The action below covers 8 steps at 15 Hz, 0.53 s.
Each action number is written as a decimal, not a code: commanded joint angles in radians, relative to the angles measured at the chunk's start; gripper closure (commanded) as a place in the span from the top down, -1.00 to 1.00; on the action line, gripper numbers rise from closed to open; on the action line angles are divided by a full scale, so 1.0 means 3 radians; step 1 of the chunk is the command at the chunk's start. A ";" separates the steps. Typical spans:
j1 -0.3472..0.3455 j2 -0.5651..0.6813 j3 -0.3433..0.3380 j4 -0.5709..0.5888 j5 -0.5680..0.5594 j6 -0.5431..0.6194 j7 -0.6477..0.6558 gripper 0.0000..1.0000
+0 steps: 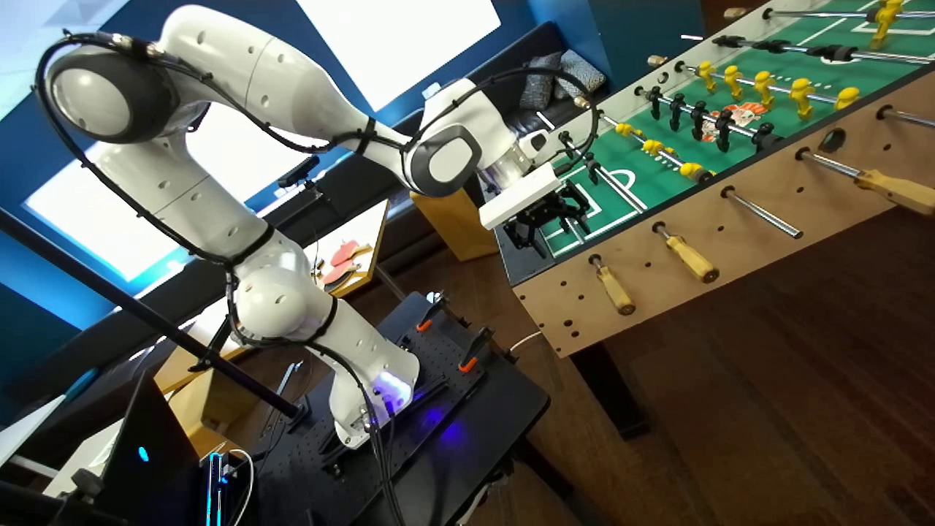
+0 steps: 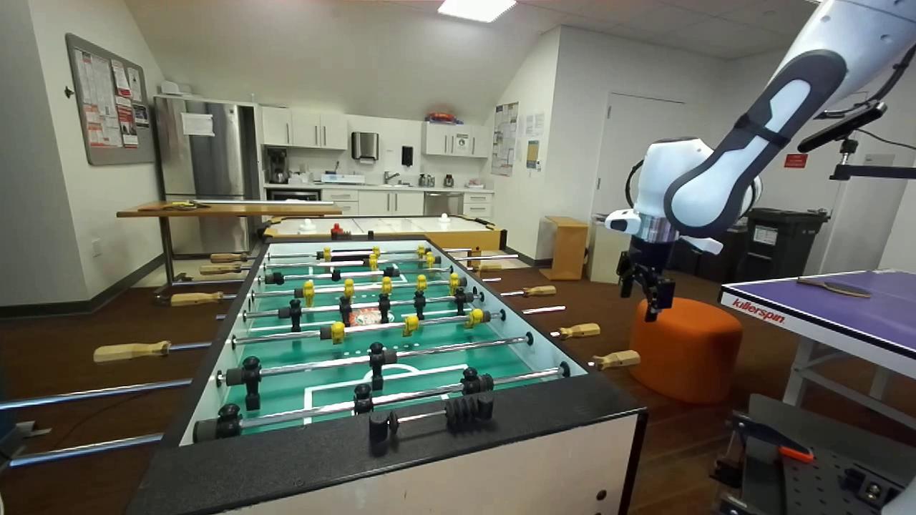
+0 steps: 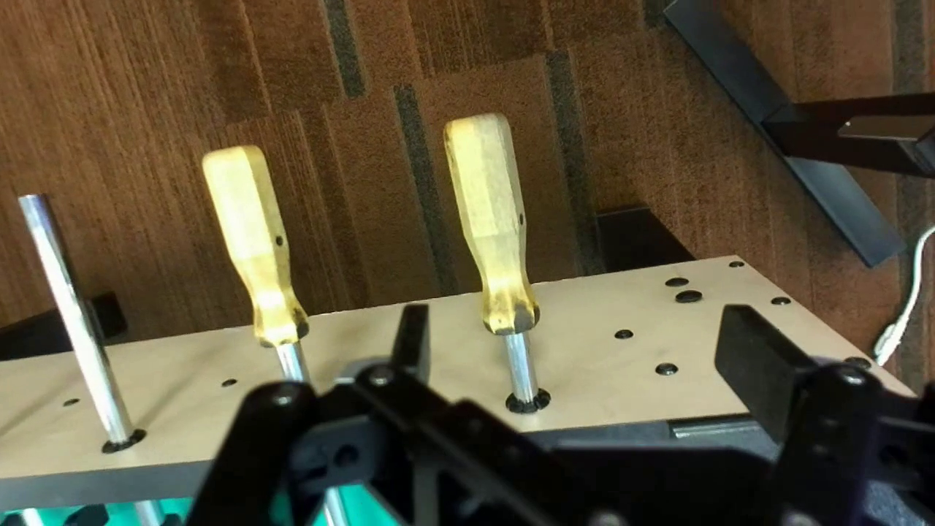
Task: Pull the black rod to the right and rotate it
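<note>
A foosball table [image 1: 752, 197] has metal rods with black or yellow players. The end rod [image 2: 308, 415] carries black players. Its wooden handle [image 1: 613, 291] sticks out from the table's side and also shows in an exterior view [image 2: 617, 359]. In the wrist view this handle [image 3: 486, 212] stands between the finger lines, its tip beyond the fingertips. No fully black rod shows. My gripper [image 3: 573, 343] is open and empty, fingers wide apart. In both exterior views the gripper [image 1: 559, 232] is above the table's end corner, apart from the handle; there it hangs in mid-air [image 2: 644, 300].
A second wooden handle [image 3: 252, 234] and a bare rod end [image 3: 73, 314] stick out alongside. An orange stool [image 2: 687, 350] and a purple ping-pong table [image 2: 844, 307] stand nearby. The arm's black stand [image 1: 467, 409] is beside the foosball table.
</note>
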 commanded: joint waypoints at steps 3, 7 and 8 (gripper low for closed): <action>-0.0298 0.0502 0.0161 -0.0004 0.0486 0.0548 -0.1009 1.00; -0.0277 0.0500 0.0125 0.0000 0.0363 0.0413 -0.0844 1.00; -0.0276 0.0496 0.0125 0.0001 0.0363 0.0413 -0.0843 1.00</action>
